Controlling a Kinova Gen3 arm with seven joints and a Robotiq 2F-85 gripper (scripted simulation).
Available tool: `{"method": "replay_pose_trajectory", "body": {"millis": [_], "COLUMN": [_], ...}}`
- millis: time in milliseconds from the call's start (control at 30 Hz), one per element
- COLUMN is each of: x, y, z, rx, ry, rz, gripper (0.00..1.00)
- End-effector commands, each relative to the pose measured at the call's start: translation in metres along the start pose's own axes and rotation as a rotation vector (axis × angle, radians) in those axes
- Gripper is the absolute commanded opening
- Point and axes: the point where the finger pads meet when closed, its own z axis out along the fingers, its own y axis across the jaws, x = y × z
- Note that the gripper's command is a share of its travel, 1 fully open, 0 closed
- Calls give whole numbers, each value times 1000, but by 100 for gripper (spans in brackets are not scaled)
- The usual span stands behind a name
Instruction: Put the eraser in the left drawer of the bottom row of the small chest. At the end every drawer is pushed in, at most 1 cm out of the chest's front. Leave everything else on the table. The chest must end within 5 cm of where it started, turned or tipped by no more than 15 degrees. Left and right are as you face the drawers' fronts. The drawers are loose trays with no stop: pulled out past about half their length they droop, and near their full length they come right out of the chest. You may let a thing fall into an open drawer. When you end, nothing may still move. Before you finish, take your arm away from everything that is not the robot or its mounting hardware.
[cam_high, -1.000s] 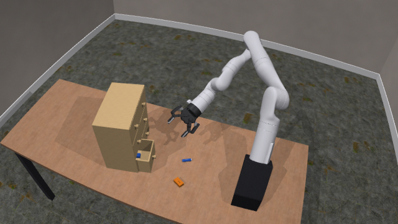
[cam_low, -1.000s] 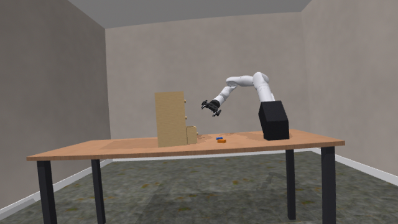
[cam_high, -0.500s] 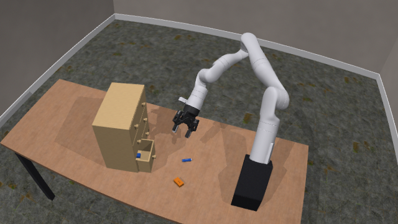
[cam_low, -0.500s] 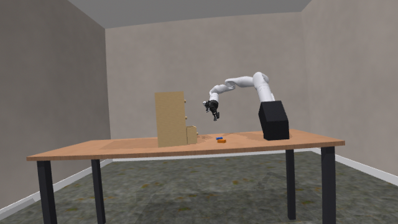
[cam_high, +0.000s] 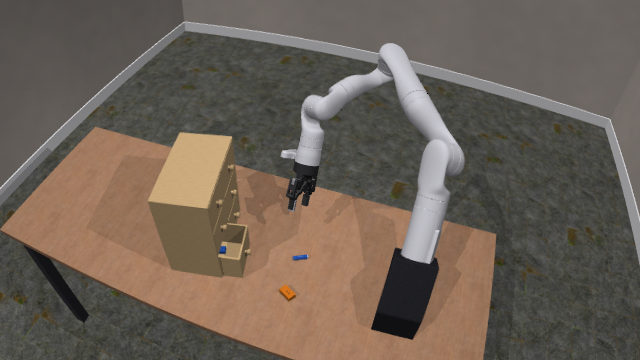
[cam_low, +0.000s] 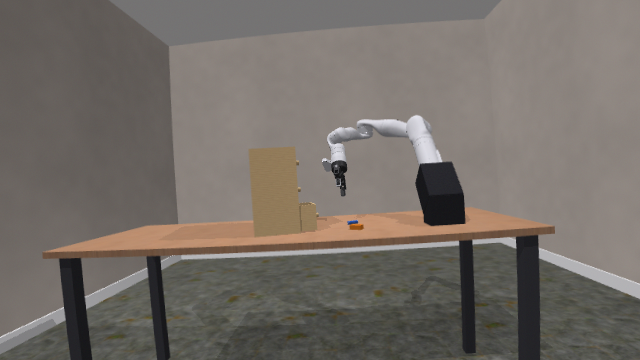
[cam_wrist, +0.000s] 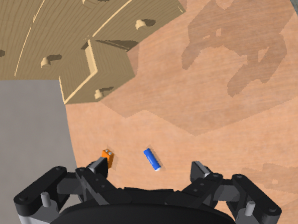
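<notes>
Jaws spread wide and empty, pointing down above the bench (cam_high: 345, 315) just in front of the small chest (cam_high: 192, 170). Its bottom-left drawer (cam_high: 241, 252) stands pulled out. The orange block (cam_high: 287, 292), apparently the eraser, lies on the bench beside a blue cylinder (cam_high: 300, 257). Likely next: reach over, descend and grasp it.

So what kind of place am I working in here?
Probably a bare test room: plain grey walls, one wooden table carrying the arm's black pedestal, and a small chest. No other furniture is visible.
</notes>
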Motion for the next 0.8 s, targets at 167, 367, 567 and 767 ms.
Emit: {"method": "replay_pose_trajectory", "body": {"millis": [167,367,567,767], "x": [24,39,49,54], "y": [20,36,49,59], "z": [-28,-54,-76,-90], "rx": [-165,-292,-396,-452], "ry": [26,28,19,13], "rz": [-162,-262,-332,-359], "gripper": [100,100,100,100]}}
